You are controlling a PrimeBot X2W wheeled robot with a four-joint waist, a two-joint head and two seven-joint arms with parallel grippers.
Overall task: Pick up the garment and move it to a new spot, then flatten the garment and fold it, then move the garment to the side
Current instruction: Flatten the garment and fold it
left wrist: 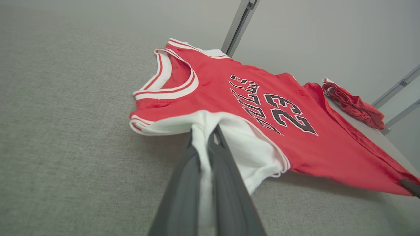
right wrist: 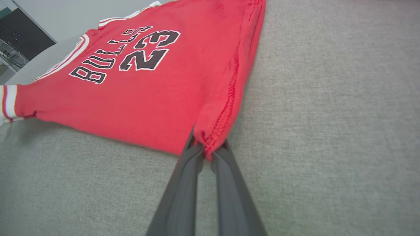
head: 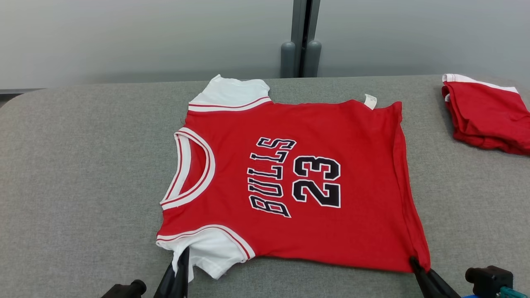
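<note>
The left gripper is showing two long, dark grey fingers, flat-sided and matte, tapering to thin tips. The right gripper is looking the same, with smooth charcoal fingers narrowing to points. Beside the left one a rounded black knob is showing; by the right, a black block is carrying a teal part.

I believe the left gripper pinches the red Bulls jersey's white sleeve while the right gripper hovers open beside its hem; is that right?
Not quite: the right gripper is shut on the hem corner of the red Bulls jersey, as the right wrist view shows. The left gripper does pinch the white sleeve.
</note>
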